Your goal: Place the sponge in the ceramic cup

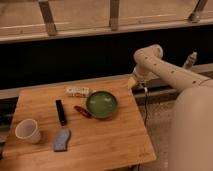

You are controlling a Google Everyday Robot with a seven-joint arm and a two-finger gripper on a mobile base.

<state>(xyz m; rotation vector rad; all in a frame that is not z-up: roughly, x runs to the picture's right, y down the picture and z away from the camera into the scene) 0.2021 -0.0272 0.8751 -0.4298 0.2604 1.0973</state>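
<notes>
A blue-grey sponge lies flat near the front left of the wooden table. Left of it, a short gap away, a white ceramic cup stands upright. My arm bends over the table's right back corner, well away from both. The gripper shows as the pale end of the arm, above the table's right back corner.
A green bowl sits mid-table, with a red object touching its left side. A black bar lies just behind the sponge. A white packet lies near the back edge. A dark wall and rail run behind the table.
</notes>
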